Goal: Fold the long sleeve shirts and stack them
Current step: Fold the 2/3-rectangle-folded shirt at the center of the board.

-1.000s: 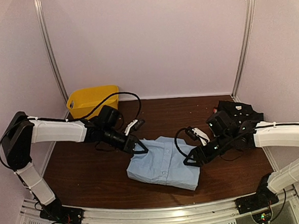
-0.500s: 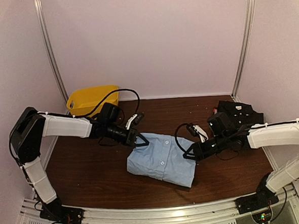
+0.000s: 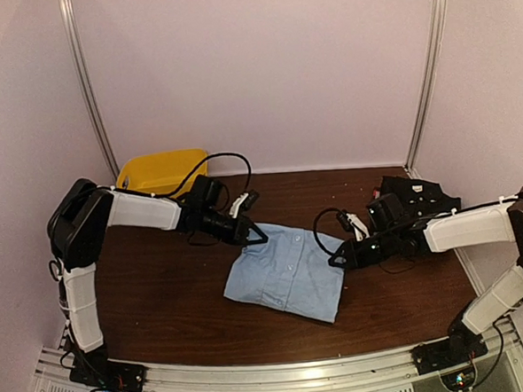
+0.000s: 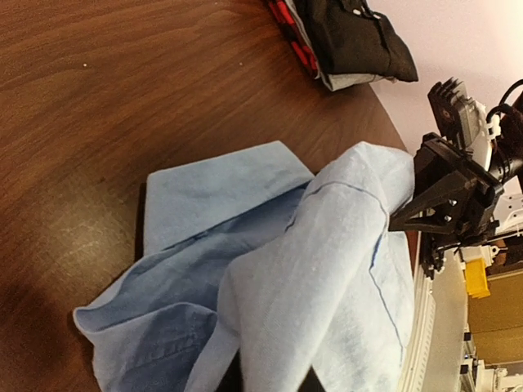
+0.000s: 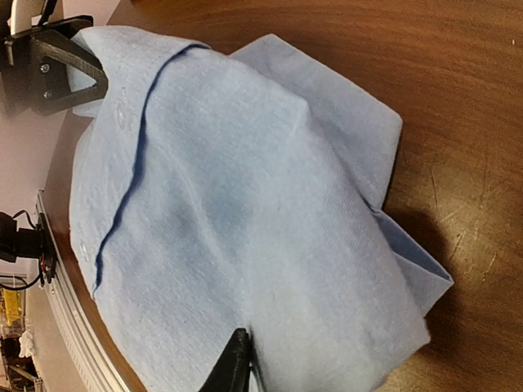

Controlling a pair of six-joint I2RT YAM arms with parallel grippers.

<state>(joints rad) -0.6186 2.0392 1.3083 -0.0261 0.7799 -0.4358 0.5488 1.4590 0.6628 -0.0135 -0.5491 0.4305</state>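
The left gripper (image 3: pixel 253 236) and right gripper (image 3: pixel 340 260), both clenched on the blue shirt (image 3: pixel 289 279), have shifted it toward the frame's top; probably stacking comes next.

Left wrist view: light blue shirt (image 4: pixel 327 278) buries my left gripper (image 4: pixel 274 380); the top edge crops the black shirt (image 4: pixel 351 37), grey shirt (image 4: pixel 339 80) only a sliver beneath. Right wrist view: my right gripper (image 5: pixel 245 366) shows one finger, bottom-cropped.
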